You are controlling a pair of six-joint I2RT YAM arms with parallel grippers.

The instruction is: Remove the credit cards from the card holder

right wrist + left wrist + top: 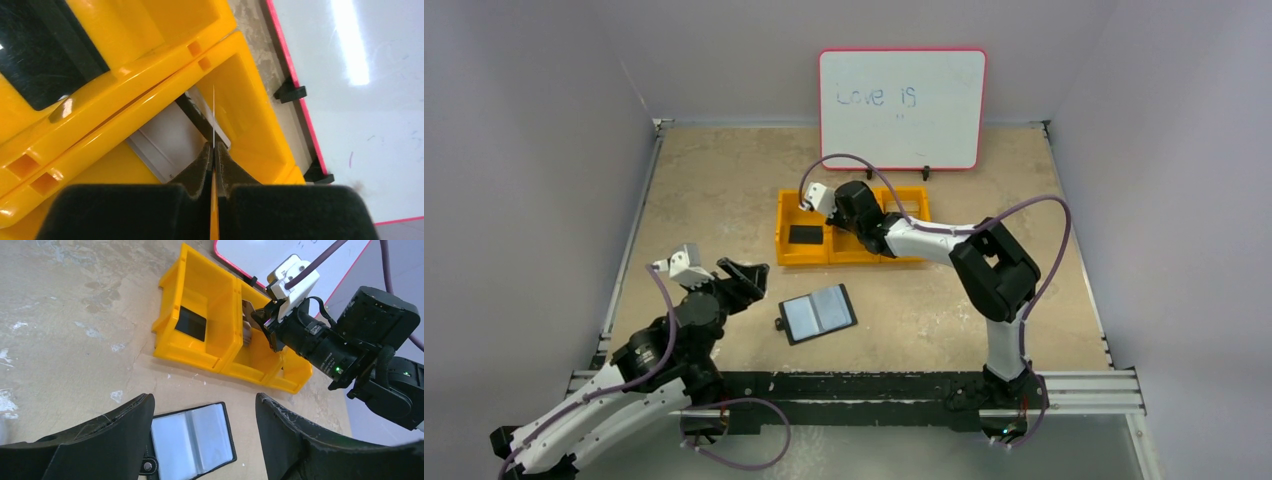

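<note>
Looking at the right claw (213, 159) first: its fingers are pressed together on one credit card, the held card (213, 115). I see it edge-on as a thin line running 12 to 6 o'clock in the right wrist view, sticking out past the fingertips. The left wrist view shows its pale face, on edge over the middle compartment of the yellow tray (854, 260).

Flat on that compartment's floor lies a second card (165, 145), pale grey with a dark stripe, its long axis roughly 11 to 5 o'clock in the right wrist view. That makes two cards I can count. The tray has three compartments, and the left one holds one small black rectangle (804, 234).

At 6 o'clock from the tray, apart from it, the single card holder (818, 313) lies open on the table (724, 180), pale pockets up. In the top view its long axis runs about 8 to 2 o'clock, with the snap tab at the 8 o'clock end. I cannot tell whether any cards sit in its pockets.

The left claw (749, 280) hangs at 9 o'clock of the holder with its fingers spread wide and nothing between them. One whiteboard (902, 100) stands at 12 o'clock.
</note>
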